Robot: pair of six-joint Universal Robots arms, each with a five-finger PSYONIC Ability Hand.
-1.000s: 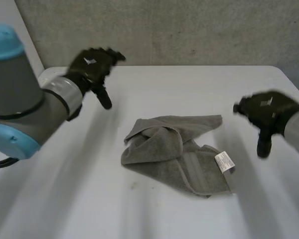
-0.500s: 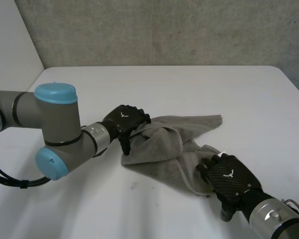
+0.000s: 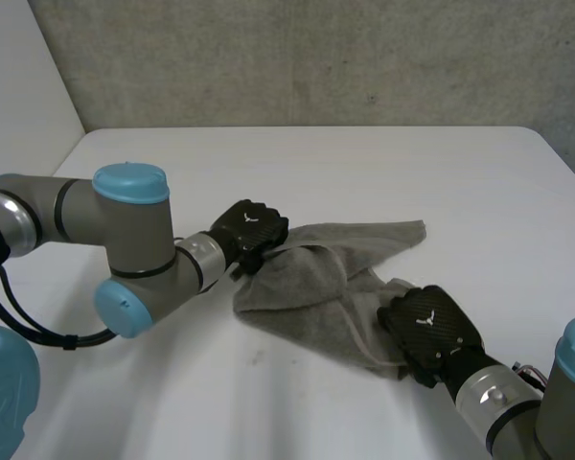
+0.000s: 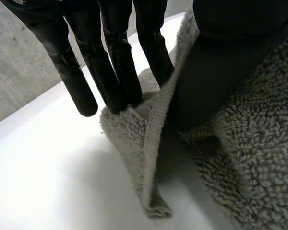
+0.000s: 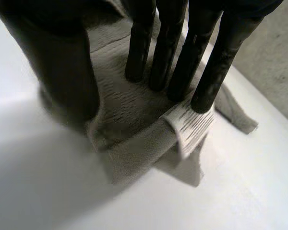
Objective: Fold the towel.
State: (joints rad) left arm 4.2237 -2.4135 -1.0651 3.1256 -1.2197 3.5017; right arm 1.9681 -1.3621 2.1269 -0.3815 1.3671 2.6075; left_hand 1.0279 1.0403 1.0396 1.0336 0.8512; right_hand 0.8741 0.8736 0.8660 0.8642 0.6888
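Observation:
A crumpled grey towel lies in the middle of the white table. My left hand is at its far left corner. In the left wrist view a raised edge of the towel stands between the straight fingers and the thumb, pinched there. My right hand sits on the near right corner. In the right wrist view its fingers press the towel by the white label, and cloth bunches up against the thumb.
A grey wall runs behind the table's far edge. The table's left corner is beside my left arm. Bare tabletop lies beyond the towel and to its right.
Both hands came down from above the table onto the towel, left to the far left corner, right to the near right corner. Their fingers have closed in on the cloth, bunching it.

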